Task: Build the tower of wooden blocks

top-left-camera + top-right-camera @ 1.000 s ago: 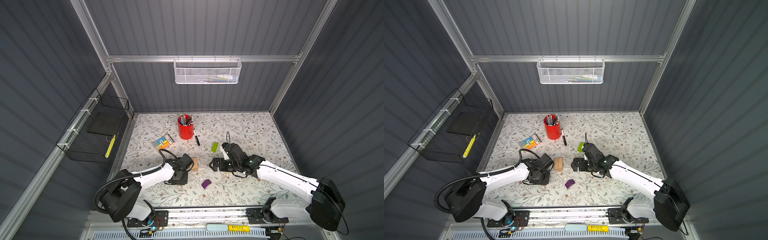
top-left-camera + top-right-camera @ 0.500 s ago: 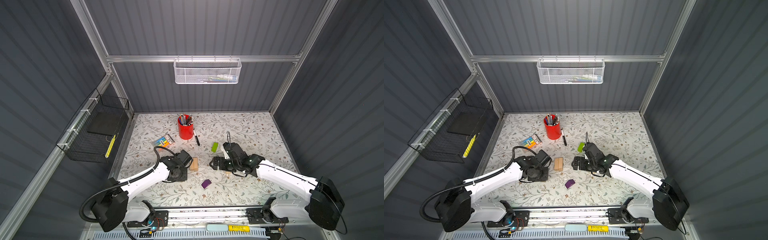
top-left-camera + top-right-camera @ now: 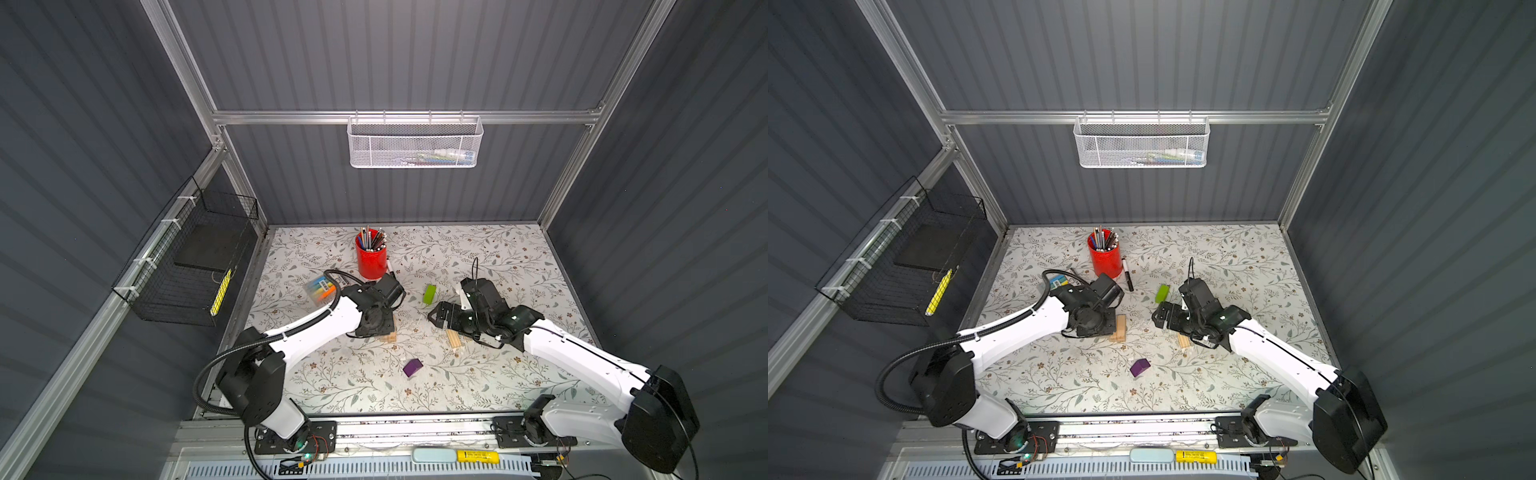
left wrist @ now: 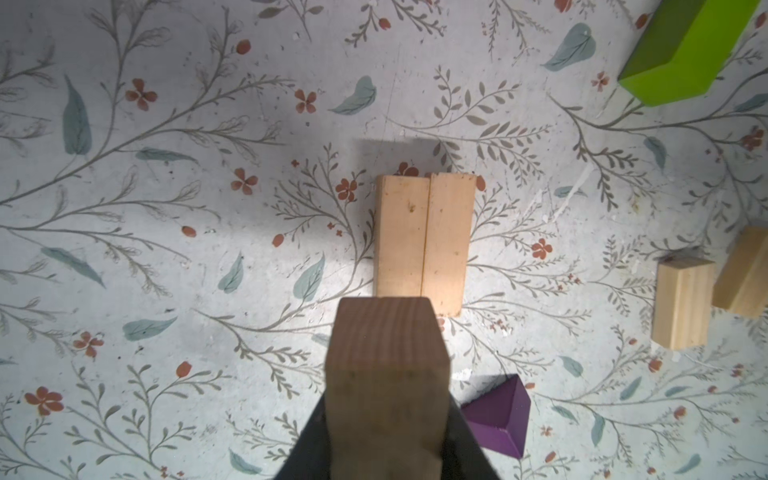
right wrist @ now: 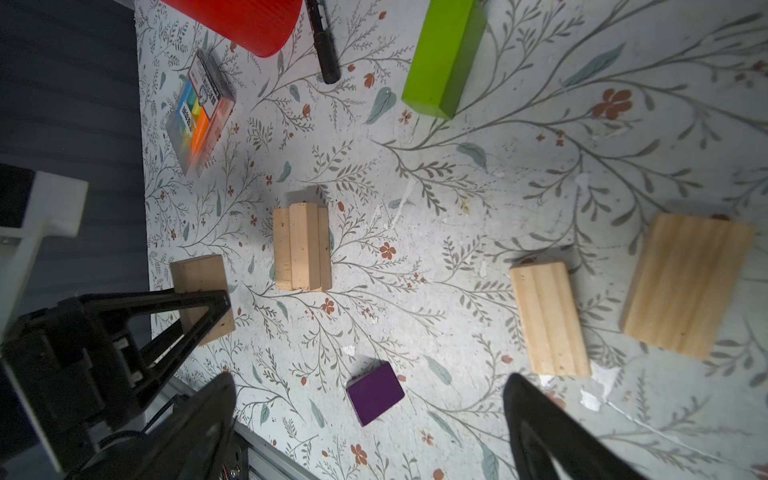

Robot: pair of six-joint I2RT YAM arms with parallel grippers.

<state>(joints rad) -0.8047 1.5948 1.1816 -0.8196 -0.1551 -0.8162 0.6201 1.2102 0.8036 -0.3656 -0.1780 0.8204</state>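
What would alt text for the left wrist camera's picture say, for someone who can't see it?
The left pincer holds a pale wood block near two wood blocks lying side by side, touching, on a floral table. A purple block, a lime-green block and two loose wood blocks lie nearby.

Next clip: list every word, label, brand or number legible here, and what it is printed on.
No text is legible.
Label on the highlighter pack: blurred, unreadable.
Print on the yellow sticker, near edge in both top views: too small to read.
The wood blocks and red cup: no lettering seen.
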